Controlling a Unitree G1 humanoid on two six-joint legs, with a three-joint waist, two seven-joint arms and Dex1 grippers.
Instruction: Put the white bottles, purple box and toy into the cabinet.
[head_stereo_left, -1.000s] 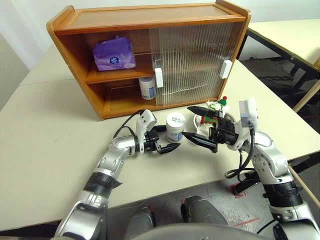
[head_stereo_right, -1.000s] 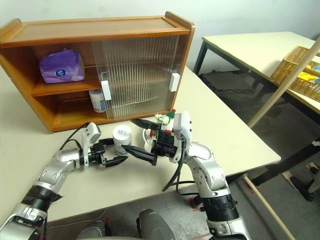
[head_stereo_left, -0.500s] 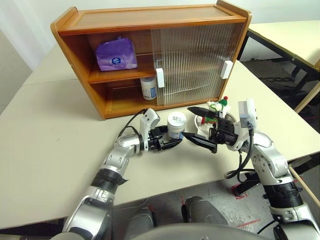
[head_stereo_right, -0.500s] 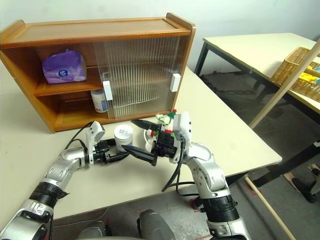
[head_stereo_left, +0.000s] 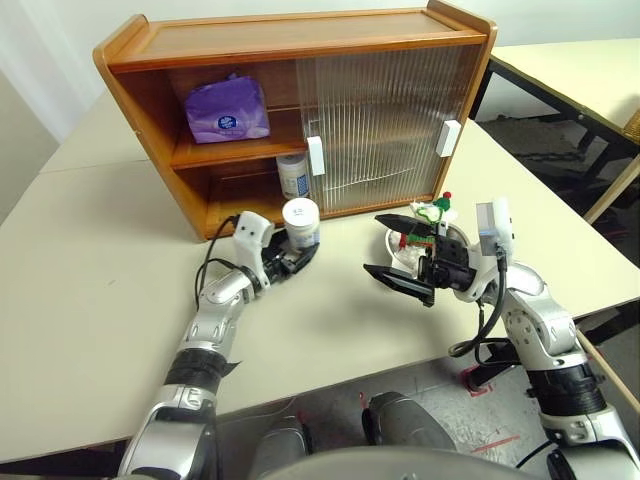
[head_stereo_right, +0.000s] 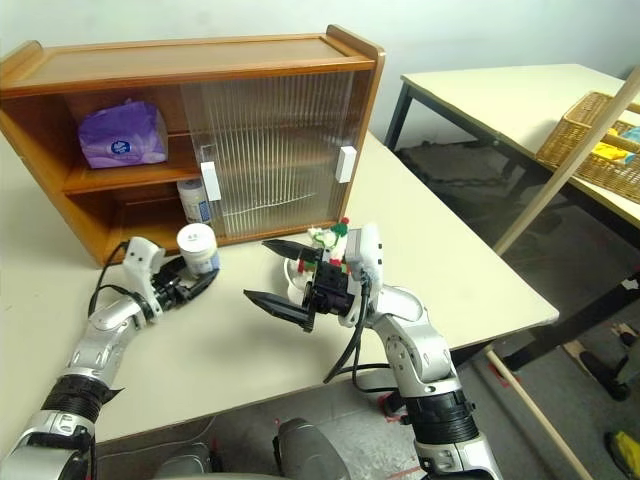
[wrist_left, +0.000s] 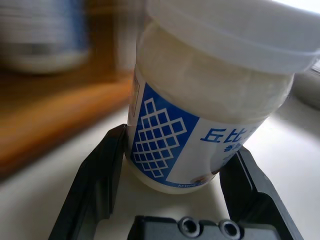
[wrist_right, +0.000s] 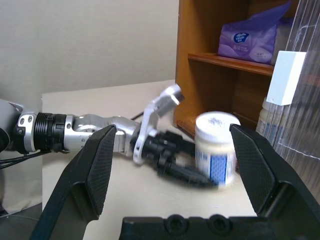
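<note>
Left gripper (head_stereo_left: 290, 262) pinches the white jar (head_stereo_left: 301, 222) low on its labelled body, just before the cabinet's (head_stereo_left: 150, 110) open lower shelf. I judge it light, rigid, slick; grip below the lid. Right gripper (head_stereo_left: 398, 252) spread, empty.

A wicker basket (head_stereo_right: 590, 140) sits on the neighbouring table (head_stereo_right: 500, 95).
</note>
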